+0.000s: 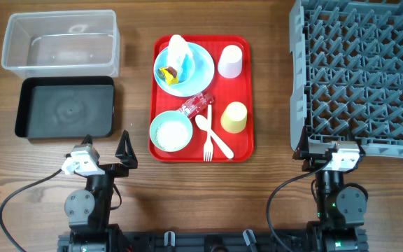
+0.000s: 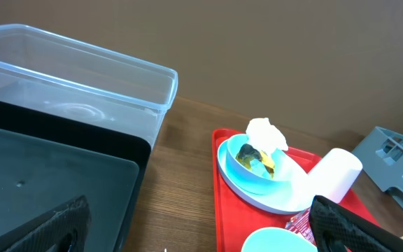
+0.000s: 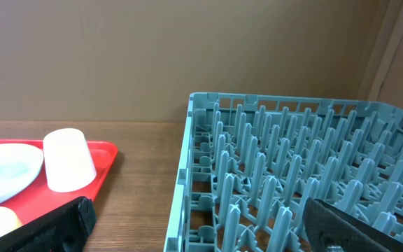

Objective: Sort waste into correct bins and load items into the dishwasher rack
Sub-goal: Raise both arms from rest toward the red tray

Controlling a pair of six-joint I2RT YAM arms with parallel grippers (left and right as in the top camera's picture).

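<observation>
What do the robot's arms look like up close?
Both are mostly black, with round grey joints. The left arm and the right arm each carry a small white block near the wrist. A thin black cable loops out beside each one. The fingers are black, wedge-shaped and rough-looking.

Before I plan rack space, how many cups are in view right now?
2. The pale pink cup sits in the far right corner of the red tray. The yellow cup sits nearer the arms, just right of the white spoon. None looks hidden.
</observation>
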